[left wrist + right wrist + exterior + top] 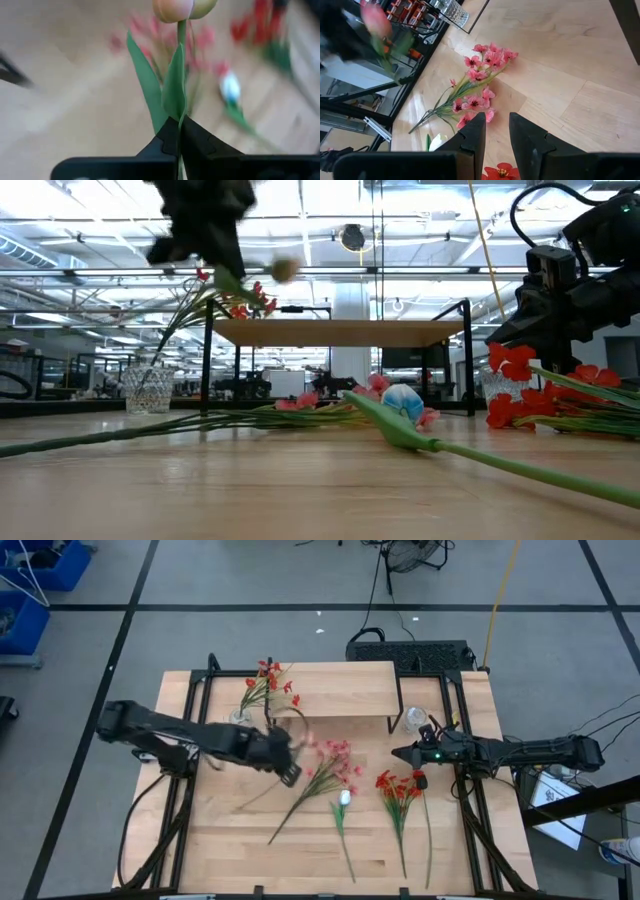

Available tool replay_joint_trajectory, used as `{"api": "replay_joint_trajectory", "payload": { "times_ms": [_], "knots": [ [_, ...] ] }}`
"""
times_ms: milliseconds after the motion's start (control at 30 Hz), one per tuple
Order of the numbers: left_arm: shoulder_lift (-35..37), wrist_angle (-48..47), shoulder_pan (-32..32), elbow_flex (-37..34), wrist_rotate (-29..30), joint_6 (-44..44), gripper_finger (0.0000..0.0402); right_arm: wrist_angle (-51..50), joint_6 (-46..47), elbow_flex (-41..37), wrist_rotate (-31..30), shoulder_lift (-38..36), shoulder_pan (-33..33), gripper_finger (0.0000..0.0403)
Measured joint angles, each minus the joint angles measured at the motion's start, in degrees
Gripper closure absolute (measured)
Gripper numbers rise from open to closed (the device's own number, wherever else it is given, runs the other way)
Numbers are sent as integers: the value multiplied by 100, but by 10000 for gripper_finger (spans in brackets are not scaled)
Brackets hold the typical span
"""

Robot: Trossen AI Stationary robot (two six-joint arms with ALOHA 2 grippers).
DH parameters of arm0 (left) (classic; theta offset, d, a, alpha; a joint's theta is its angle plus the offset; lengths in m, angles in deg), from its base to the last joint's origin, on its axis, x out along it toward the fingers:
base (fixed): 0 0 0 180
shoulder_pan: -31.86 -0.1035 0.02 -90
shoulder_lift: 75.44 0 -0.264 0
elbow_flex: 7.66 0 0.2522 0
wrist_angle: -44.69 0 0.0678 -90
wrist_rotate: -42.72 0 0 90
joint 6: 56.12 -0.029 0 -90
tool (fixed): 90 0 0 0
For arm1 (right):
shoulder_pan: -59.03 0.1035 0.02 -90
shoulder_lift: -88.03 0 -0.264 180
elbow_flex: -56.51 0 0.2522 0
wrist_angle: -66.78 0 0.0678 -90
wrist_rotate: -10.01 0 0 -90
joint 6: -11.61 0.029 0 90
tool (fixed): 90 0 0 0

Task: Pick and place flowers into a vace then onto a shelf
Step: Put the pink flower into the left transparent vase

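Observation:
My left gripper [179, 122] is up above the table's middle [288, 768] and shut on a pink tulip bud flower [172, 7]; the bud also shows in the low view [285, 270]. A glass vase [240, 717] with a red spray [270, 680] in it stands at the left foot of the shelf [330, 688]. A pink spray [335, 765], a white tulip [343, 798] and a red spray [400, 790] lie flat on the table. My right gripper [497, 135] waits at the table's right side, slightly open and holding nothing. My left gripper pinches the pink tulip's green stem and leaf [177, 107] between its two fingers, below the bud. The fingers slant downward, and the bud points away beyond the fingertips. The bud end is lifted clear of the table; the lower stem shows past the gripper.
A second glass vase [413, 720] stands by the shelf's right legs. The shelf's black legs [207, 360] rise from the far half of the table. Bare wood lies along the table's near left [210, 840].

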Motion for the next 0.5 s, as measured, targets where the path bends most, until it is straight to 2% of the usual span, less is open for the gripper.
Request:
{"api": "replay_joint_trajectory", "payload": {
  "times_ms": [167,367,500],
  "knots": [
    [846,-502,217,0,1679,238,397,0,0,0,2,40,-2,325],
    [1586,-1434,520,0,3629,912,396,0,59,0,7,48,0,325],
    [1878,-1743,591,0,4488,793,395,0,100,0,15,51,0,325]
  ]
}}
